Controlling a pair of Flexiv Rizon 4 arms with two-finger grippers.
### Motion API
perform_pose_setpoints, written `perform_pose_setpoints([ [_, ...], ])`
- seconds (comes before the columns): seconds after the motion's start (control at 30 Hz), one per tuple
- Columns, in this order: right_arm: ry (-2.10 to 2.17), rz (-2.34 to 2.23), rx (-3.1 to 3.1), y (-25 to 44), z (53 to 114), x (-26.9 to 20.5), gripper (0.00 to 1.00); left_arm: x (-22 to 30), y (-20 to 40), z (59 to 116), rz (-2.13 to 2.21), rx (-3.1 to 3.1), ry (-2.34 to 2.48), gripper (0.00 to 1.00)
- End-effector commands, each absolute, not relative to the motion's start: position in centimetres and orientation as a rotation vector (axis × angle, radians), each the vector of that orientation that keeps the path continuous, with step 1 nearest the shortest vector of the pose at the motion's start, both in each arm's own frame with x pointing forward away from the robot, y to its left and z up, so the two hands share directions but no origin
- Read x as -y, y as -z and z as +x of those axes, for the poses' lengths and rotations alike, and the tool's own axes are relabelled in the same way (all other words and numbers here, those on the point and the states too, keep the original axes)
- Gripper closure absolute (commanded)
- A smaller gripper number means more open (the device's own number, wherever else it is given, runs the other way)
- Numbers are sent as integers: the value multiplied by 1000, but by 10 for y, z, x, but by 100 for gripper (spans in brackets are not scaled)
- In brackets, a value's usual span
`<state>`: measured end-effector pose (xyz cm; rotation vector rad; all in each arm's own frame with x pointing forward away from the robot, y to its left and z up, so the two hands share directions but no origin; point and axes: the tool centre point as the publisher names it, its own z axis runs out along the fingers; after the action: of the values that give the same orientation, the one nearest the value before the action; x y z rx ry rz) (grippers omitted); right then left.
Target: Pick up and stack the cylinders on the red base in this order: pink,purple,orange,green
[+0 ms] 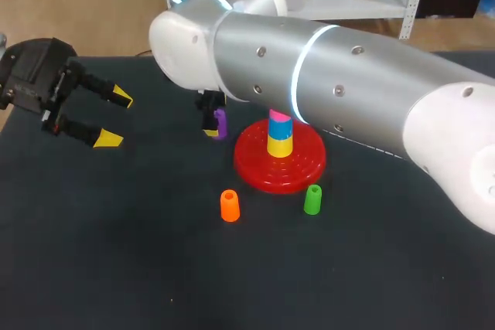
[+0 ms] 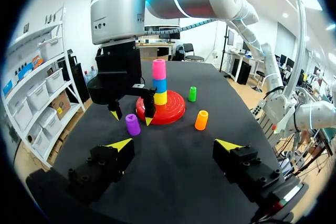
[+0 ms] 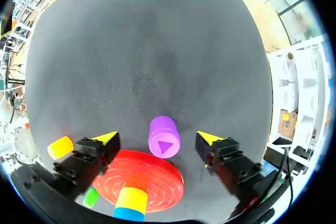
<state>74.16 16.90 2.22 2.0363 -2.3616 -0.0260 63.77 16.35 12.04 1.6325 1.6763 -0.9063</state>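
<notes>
The red base (image 1: 302,171) carries a post with yellow, blue and pink pieces (image 2: 159,82) stacked on it. A purple cylinder (image 3: 164,136) stands upright on the table just left of the base. My right gripper (image 3: 157,138) hangs over it, open, a finger on each side with gaps to the cylinder. In the head view the right arm hides most of that gripper, and the purple cylinder (image 1: 221,123) shows beside it. The orange cylinder (image 1: 230,205) and green cylinder (image 1: 312,199) stand in front of the base. My left gripper (image 1: 114,119) is open and holds nothing, at the far left.
The dark table (image 1: 116,268) stretches wide in front and to the left. My right arm's big silver link (image 1: 325,75) crosses above the back of the table and over the base.
</notes>
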Motion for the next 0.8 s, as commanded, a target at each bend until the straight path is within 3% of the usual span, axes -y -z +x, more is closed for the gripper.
perform_pose_setpoints([
  [0.03,28,2040,2363,-21,739,-168,70,-164,-120,638,1632,-1673,906,0],
  [0.17,32,2038,2360,-20,738,-168,85,-164,-120,638,1632,-1673,906,0],
  [0.4,33,2028,2364,-19,737,-167,87,-164,-120,638,1632,-1673,906,0],
  [0.63,35,2027,2363,-19,737,-167,100,-164,-120,638,1632,-1673,906,0],
  [0.8,38,2028,2374,-23,737,-167,100,-164,-120,638,1632,-1673,906,0],
])
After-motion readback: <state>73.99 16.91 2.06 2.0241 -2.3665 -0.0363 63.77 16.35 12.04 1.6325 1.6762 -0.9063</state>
